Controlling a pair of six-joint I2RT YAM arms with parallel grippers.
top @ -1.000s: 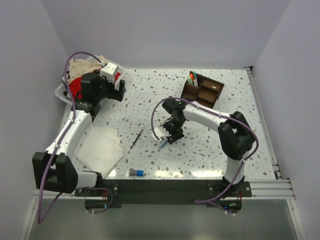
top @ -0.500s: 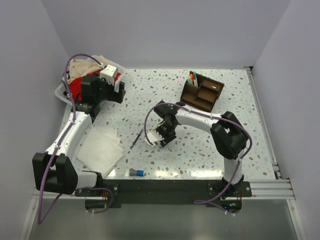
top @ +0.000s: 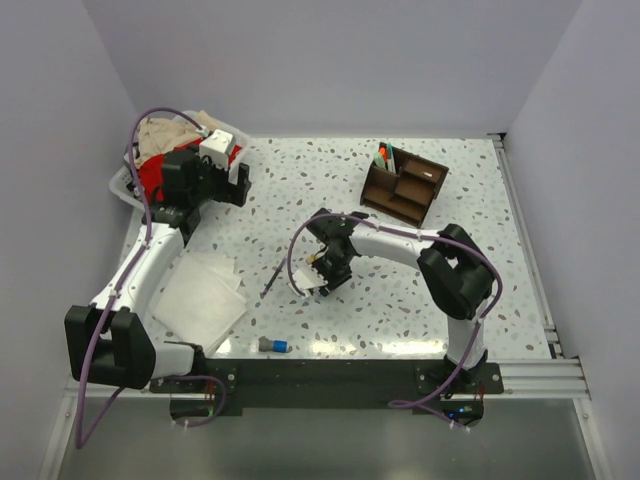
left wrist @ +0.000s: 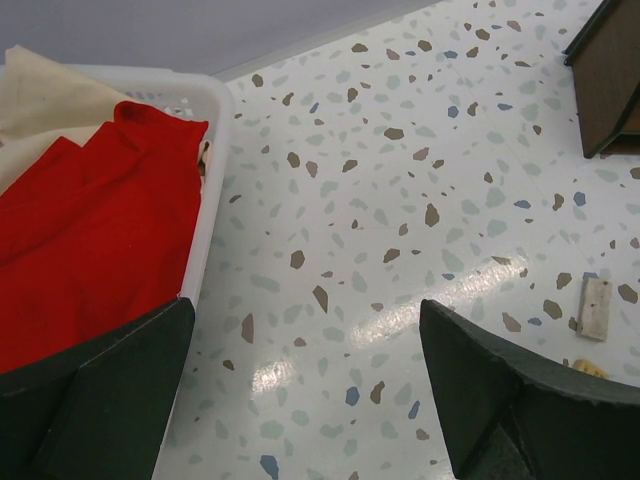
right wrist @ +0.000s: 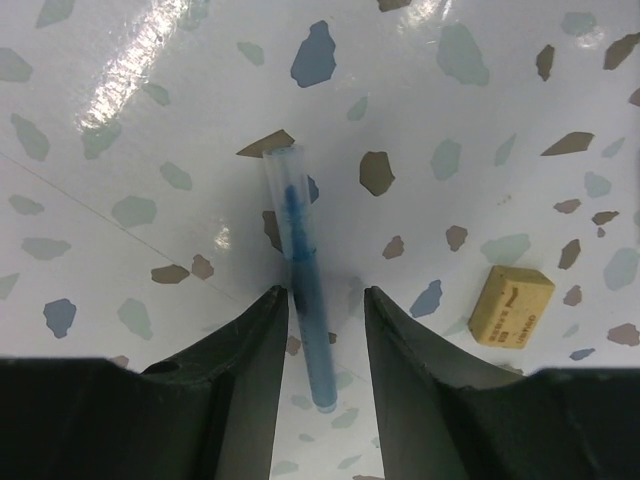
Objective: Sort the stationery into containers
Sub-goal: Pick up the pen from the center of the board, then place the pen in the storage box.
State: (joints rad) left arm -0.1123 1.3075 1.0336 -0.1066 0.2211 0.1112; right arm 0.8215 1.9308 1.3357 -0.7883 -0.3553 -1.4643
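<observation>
Right wrist: slim translucent blue pen

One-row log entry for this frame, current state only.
step: grasp blue pen | right gripper: open, astride pen on table | left gripper: open, over table by white basket | tan eraser: loose beside pen

The speckled table bears an organizer upper right, a basket upper left. Cloth, pen and stub lie lower left.
</observation>
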